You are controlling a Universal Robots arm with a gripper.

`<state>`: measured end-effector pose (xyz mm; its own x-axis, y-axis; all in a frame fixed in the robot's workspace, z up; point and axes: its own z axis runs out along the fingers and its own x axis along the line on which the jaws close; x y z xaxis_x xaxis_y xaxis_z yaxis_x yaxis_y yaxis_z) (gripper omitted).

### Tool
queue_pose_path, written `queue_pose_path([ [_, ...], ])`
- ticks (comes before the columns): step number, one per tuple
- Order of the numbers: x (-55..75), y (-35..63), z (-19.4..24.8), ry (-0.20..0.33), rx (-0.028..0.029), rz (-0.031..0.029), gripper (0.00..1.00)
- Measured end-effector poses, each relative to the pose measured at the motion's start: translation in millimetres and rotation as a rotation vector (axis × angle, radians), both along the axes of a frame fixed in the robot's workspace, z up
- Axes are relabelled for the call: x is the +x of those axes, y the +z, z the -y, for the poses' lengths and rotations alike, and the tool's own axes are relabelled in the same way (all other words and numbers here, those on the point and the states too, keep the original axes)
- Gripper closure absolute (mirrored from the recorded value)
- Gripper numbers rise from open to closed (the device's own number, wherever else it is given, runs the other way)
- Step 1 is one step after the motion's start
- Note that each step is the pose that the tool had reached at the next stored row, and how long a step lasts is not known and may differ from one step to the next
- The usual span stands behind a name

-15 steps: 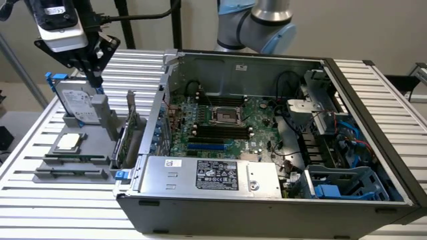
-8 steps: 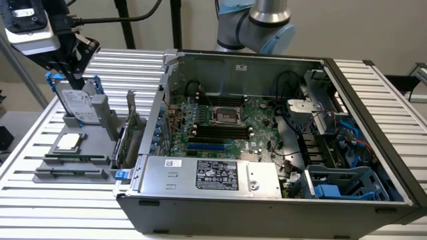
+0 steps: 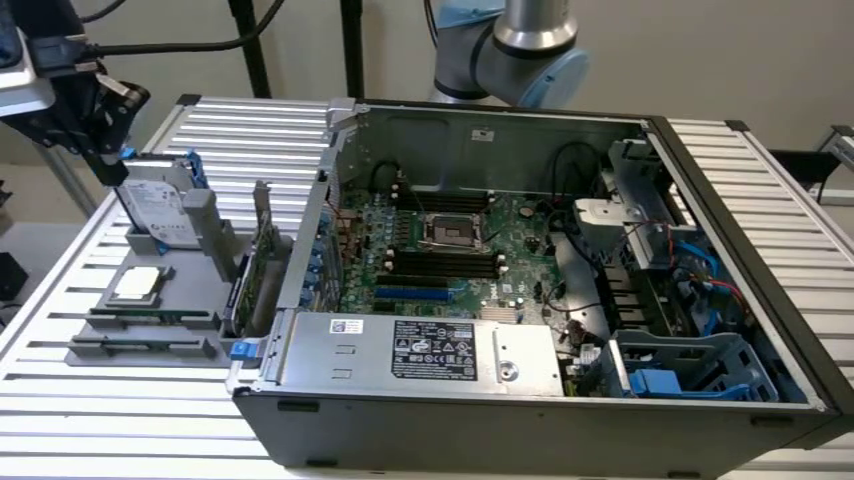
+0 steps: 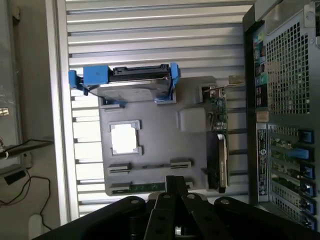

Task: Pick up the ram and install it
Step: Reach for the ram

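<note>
Well, the ram (image 4: pixel 147 187) has not been picked up yet. It lies as a thin green stick in a long slot of the grey holder (image 4: pixel 192 120). That is the slot farthest from the hard drive (image 4: pixel 132 82), and the square silver chip (image 4: pixel 124 138) sits between the two. The other long slot just beside it holds a thin green ram stick too. The gripper (image 4: pixel 172 181) hangs above the holder, well clear of the ram and not touching it. Its fingers are pressed together and hold nothing. In the exterior view the gripper (image 3: pixel 107 160) is high up at about eleven o'clock from the holder, over the bench (image 3: pixel 267 130). The holder sits at nine o'clock from the open computer case (image 3: pixel 534 420). A tall card (image 3: pixel 267 260) stands on the side of the holder next to the case. Inside the case are long black slots (image 3: pixel 434 262) on the green board, at six o'clock from the silver socket (image 3: pixel 451 232). They look empty, so I think no ram is in there yet. None of the job looks done. The picking up is left to do, and so is the putting in.
</note>
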<state>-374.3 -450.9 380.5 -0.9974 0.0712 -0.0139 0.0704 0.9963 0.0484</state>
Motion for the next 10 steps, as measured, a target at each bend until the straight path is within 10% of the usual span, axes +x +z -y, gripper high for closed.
queue_pose_path([
  [10,-14.5,-1.5,21.8,0.001,-0.0007,-0.0056,0.89],
])
